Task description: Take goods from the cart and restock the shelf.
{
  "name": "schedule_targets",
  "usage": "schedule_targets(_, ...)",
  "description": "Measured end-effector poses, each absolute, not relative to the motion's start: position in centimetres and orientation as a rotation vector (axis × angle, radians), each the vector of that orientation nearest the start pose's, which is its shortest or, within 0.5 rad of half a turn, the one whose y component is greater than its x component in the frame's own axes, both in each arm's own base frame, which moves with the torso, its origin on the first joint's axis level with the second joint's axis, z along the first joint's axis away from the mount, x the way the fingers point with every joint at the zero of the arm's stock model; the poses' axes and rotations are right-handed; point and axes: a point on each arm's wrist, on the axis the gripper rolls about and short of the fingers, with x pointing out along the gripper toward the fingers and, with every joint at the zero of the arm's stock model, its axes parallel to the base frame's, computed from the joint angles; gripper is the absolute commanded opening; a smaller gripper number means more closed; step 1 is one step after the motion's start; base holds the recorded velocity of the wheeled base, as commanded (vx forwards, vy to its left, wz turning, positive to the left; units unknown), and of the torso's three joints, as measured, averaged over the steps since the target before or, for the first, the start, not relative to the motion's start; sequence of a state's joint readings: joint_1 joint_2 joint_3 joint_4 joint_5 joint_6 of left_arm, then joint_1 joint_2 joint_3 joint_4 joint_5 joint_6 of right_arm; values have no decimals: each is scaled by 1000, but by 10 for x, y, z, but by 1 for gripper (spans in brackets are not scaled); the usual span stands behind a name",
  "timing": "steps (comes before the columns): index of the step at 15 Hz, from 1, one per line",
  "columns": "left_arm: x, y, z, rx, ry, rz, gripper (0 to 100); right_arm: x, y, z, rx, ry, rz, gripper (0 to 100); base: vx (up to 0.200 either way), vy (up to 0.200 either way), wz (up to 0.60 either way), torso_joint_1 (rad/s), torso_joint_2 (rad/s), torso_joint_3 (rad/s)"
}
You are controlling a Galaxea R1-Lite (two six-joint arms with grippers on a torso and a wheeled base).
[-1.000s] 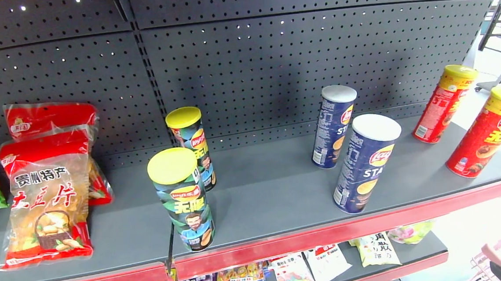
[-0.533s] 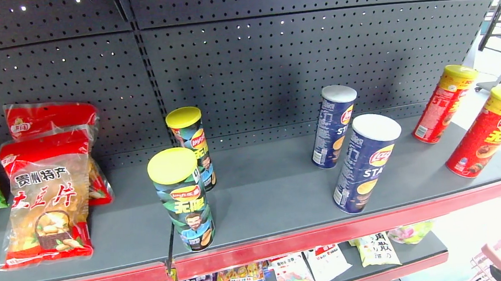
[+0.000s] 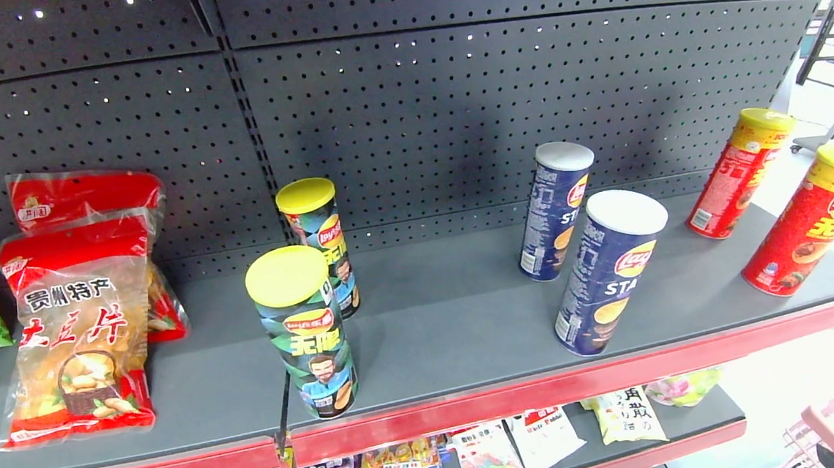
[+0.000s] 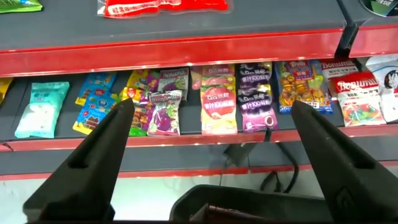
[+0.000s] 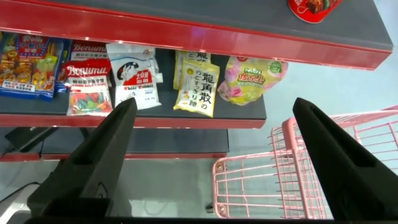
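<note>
**Q:** Tool state?

**Me:** My left gripper (image 4: 211,106) and right gripper (image 5: 214,102) both stand wide open, with nothing held. Both hang low in front of the lower shelf (image 5: 186,121). The right one is near a corner of the pink cart (image 5: 286,171).

**Q:** What could go wrong from here?

**Me:** Judgement only. The front green canister (image 3: 310,329) and the front blue canister (image 3: 610,272) stand close to the red lip of the shelf (image 3: 459,312). A tall tube brought in low could clip one and topple it off the edge. The cart's wire rim could also snag a finger on the way down.

**Q:** And the goods?

**Me:** Tall, rigid, smooth tubes with flat lids, upright in pairs: green, blue, then red canisters (image 3: 812,217). There is a bare gap between green and blue. I cannot see what the cart holds.
</note>
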State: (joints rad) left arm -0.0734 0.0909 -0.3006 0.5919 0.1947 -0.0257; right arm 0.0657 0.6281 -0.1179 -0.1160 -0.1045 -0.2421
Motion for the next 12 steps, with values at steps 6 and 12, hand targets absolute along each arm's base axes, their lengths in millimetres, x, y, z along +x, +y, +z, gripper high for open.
schedule_targets(6,-48,8,99,26,377,122,100,38,0,111,-276,406,11,100,-167,0,0,4,2,2)
schedule_targets(12,-48,8,99,26,378,120,100,33,0,106,-299,396,15,100,0,-67,0,5,1,2)
